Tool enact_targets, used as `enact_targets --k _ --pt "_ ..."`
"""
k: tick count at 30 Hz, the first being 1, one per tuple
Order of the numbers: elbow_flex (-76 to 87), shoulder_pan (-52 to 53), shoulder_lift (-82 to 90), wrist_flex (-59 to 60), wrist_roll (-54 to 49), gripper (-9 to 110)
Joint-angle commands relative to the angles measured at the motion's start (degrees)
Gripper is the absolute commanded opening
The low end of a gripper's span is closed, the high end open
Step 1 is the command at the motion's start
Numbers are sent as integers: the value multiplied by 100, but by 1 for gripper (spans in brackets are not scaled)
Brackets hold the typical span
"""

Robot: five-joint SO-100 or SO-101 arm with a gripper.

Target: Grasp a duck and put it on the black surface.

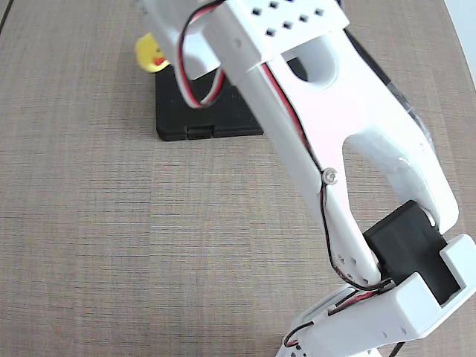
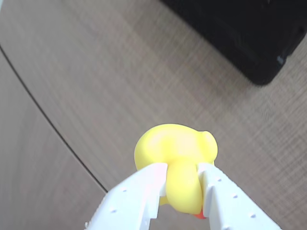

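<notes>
In the wrist view my gripper (image 2: 182,179) is shut on the small yellow duck (image 2: 175,148), pinching it between two white fingers (image 2: 144,187) and holding it above the wood-grain table; a bit of red-orange beak shows at the bottom. The black surface (image 2: 254,33) lies at the top right of that view, apart from the duck. In the fixed view the duck (image 1: 151,53) shows at the top left, just beside the left edge of the black surface (image 1: 193,111), which is mostly covered by my white arm. My fingers are hidden there.
My white arm (image 1: 335,134) with its black motor block (image 1: 409,245) fills the right half of the fixed view. A dark seam line (image 2: 53,129) crosses the table at the left of the wrist view.
</notes>
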Motion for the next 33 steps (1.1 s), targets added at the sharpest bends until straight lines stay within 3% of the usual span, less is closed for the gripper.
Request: enact_targets --k 1,16,33 --pt "-105 598 378 -176 -35 3" --pt "-105 1055 -2092 -1195 35 3" --pt "-114 1626 -2927 -1775 9 3"
